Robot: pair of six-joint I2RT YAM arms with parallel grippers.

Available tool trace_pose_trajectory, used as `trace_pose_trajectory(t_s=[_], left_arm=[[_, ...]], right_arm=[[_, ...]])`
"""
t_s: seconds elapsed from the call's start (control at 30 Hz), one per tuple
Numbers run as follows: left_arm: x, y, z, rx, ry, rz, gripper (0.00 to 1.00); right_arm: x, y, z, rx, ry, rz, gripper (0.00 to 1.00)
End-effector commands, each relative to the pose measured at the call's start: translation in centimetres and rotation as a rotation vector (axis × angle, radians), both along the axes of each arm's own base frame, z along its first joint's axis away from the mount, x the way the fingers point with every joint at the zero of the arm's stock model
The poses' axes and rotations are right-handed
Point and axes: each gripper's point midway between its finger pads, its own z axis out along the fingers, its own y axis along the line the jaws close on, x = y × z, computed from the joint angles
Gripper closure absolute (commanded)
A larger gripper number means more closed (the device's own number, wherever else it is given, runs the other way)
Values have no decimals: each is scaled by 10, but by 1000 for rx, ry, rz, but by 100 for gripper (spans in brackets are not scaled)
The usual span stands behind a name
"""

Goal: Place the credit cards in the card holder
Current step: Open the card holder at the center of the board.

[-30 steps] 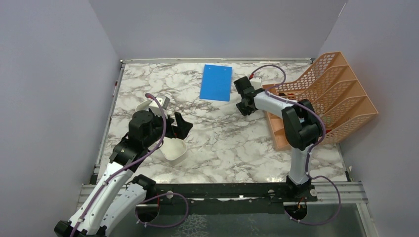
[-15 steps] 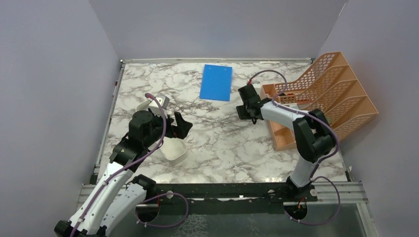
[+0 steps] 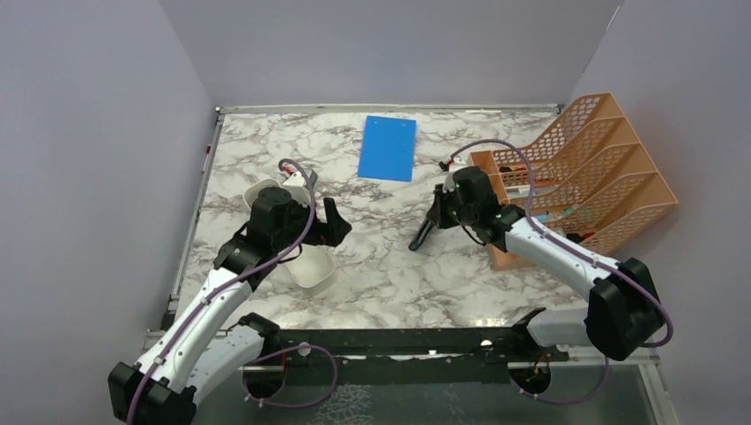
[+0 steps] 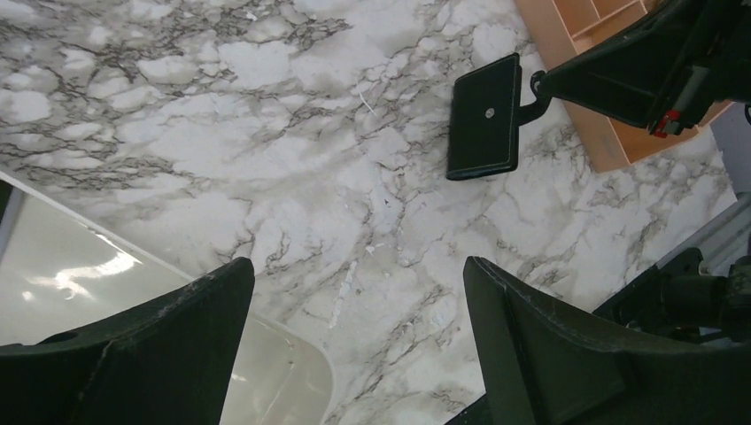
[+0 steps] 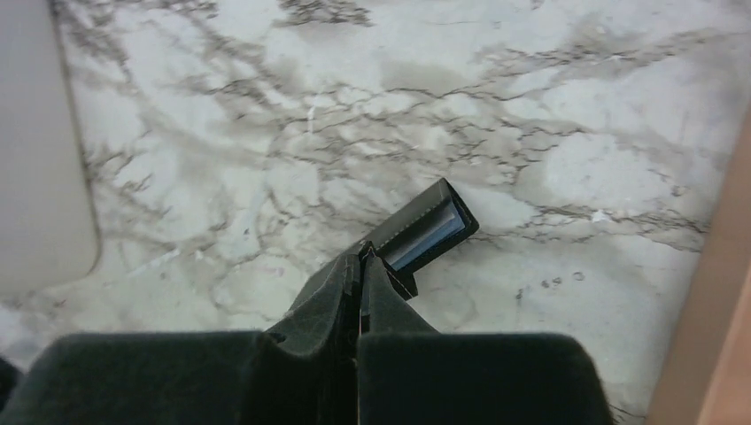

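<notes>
my right hand (image 5: pixel 361 258) pinches the black card holder (image 5: pixel 427 227) by its tab, nearer the counter's (image 3: pixel 381 266) right edge; my left hand (image 4: pixel 354 274) is spread open.

White marble-look table (image 3: pixel 390 266), veined in grey. Shut in on three sides (left, back, right) by plain pale lilac walls (image 3: pixel 89 133), bare and unmarked. Trimmed along the back and left edges with a thin metal strip (image 3: pixel 310 108). Closed off at the near edge by a black rail (image 3: pixel 398 341). Lit softly and evenly, with faint glare on the tabletop beside the rail.
</notes>
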Motion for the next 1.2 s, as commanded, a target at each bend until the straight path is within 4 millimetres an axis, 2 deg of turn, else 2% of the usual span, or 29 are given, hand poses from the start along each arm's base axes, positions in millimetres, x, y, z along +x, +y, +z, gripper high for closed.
trace_pose_trajectory(t_s=[0.0, 0.17, 0.37, 0.5, 0.6, 0.67, 0.83, 0.93, 1.17], left_arm=[[-3, -20, -2, -80, 64, -69, 11], [-2, -32, -16, -108, 138, -101, 14], [-1, -42, -23, -141, 182, -128, 15], [-1, -46, -25, -162, 200, -135, 17], [0, -48, -25, -172, 205, -133, 19], [1, -49, -25, -181, 205, -133, 20], [3, -51, -27, -185, 216, -129, 20], [3, -51, -30, -182, 228, -134, 23], [5, -55, -38, -170, 257, -148, 30]], right_arm=[[-31, 36, 19, 168, 1, 223, 99], [-53, 52, 19, 304, 68, 280, 99], [-75, 70, 25, 468, 129, 352, 99], [-76, 73, 38, 497, 110, 374, 99], [-74, 75, 57, 500, 63, 401, 99], [-73, 77, 64, 499, 43, 425, 99], [-74, 79, 43, 477, 113, 428, 99], [-80, 73, 27, 465, 146, 398, 99], [-75, 26, -17, 292, 188, 116, 99]])
